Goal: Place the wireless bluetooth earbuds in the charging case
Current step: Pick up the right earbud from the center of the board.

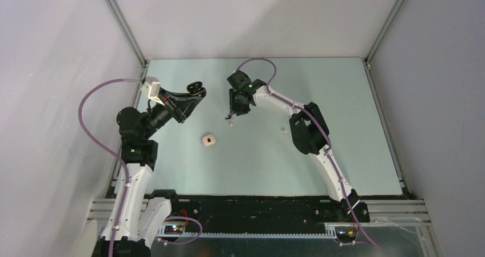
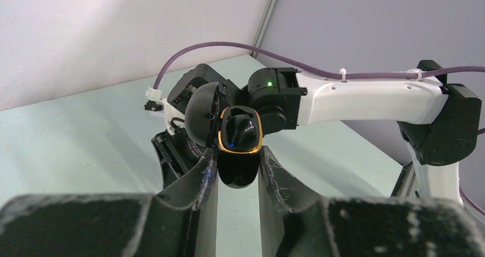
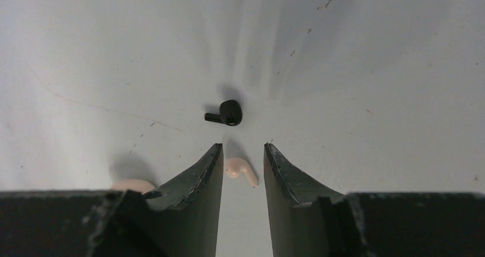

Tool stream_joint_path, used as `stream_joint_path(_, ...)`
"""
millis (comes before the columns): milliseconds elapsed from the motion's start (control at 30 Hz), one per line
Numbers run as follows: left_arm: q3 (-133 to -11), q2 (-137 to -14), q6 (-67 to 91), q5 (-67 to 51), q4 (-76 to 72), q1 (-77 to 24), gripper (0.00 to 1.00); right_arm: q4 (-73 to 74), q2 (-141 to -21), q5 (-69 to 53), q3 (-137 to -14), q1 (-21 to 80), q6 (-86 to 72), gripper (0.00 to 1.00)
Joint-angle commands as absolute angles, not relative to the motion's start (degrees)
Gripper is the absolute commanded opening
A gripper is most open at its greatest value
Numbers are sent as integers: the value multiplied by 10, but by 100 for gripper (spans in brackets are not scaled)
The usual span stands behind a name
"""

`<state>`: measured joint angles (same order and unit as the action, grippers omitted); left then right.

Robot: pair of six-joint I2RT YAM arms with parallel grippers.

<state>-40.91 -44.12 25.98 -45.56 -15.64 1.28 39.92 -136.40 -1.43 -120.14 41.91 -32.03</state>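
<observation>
The left hand (image 2: 237, 157) is clenched on the open black case (image 2: 239, 132), held clear of the worktop (image 3: 372, 68). The right hand (image 3: 243, 154) is released, its jaws set either side of a cream bud (image 3: 240, 171). A black bud (image 3: 227, 113) lies just beyond. The buds are judged light, hard and slippery, best pinched across the rounded head.

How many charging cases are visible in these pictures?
2. The black charging case, its lid open, is held in the left gripper. The cream charging case lies on the table, in its left part. None seems hidden.
</observation>
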Motion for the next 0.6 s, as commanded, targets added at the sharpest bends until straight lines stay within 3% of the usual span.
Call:
stream_joint_path(0, -419, -431, 242, -452, -152, 21, 0, 404, -1381, 12, -1236, 423, -345, 36)
stream_joint_path(267, -415, -437, 233, -456, -149, 23, 0, 377, -1402, -33, -1252, 421, -338, 44)
stream_joint_path(567, -415, -441, 233, -456, -149, 24, 0, 375, -1416, -31, -1254, 422, -341, 41)
